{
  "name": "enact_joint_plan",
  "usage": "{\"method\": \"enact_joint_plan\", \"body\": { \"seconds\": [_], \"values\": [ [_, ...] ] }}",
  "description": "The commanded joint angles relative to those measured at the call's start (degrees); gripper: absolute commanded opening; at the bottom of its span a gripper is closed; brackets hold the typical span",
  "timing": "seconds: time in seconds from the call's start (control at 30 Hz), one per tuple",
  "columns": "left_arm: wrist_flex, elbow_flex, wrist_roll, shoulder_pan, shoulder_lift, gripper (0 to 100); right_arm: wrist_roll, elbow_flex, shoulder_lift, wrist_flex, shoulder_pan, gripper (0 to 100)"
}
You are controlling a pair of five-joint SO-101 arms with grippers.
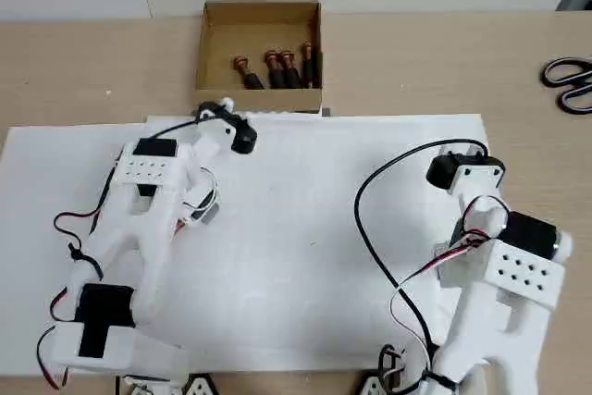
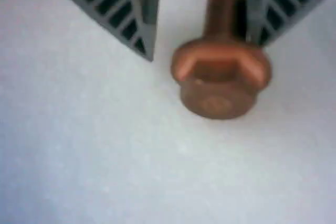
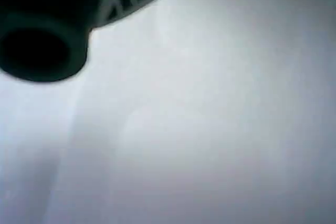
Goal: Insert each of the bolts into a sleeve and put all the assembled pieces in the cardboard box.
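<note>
A copper bolt (image 2: 220, 77) with a flanged head sits between the grey ribbed fingers of my left gripper (image 2: 202, 45), just over the white sheet. Its shaft rests against one finger (image 2: 273, 9). The other finger (image 2: 131, 14) stands apart from it, so the gripper is open. In the high view this gripper (image 1: 199, 208) is low at the left of the sheet, under its arm. A black sleeve (image 3: 39, 51), its round hole facing the camera, sits right against my right gripper (image 3: 97, 14). The right arm (image 1: 490, 256) is down at the sheet's right side.
The cardboard box (image 1: 211, 53) stands at the back centre-left with several assembled bolt-and-sleeve pieces (image 1: 277, 68) inside. A white sheet (image 1: 305, 228) covers the table's middle. Scissors (image 1: 569, 80) lie at the far right. Black cables (image 1: 370, 219) loop beside the right arm.
</note>
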Motion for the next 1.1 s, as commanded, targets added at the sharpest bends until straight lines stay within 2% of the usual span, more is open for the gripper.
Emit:
{"method": "enact_joint_plan", "body": {
  "seconds": [0.0, 0.23, 0.47, 0.6, 0.7, 0.83, 1.07],
  "values": [
    [-0.4, 0.0, 0.1, 0.3, -3.0, 11, 0.6, -2.4, -1.5, 0.8, -0.1, 0.4],
    [0.6, -0.4, 0.1, 0.1, -2.5, 9, 0.6, -2.5, -1.5, 0.8, -0.1, 0.4],
    [-4.7, 2.7, 0.2, -0.6, -2.4, 4, 0.6, -2.5, -1.5, 0.8, -0.1, 0.4],
    [-4.9, 3.3, 0.2, -0.6, -2.5, 1, 0.6, -2.5, -1.5, 0.8, -0.1, 0.4],
    [-2.3, 1.8, 0.3, -0.5, -3.1, 0, 0.6, -2.7, -1.9, 0.8, -0.5, 0.4],
    [5.7, -4.4, 0.8, -0.4, -3.2, 0, 0.6, -6.8, -7.3, 3.8, -0.5, 0.4],
    [15.3, -16.0, 6.2, -0.4, -5.5, 0, 0.6, -10.0, -16.7, 7.6, -0.6, 0.3]
  ]
}}
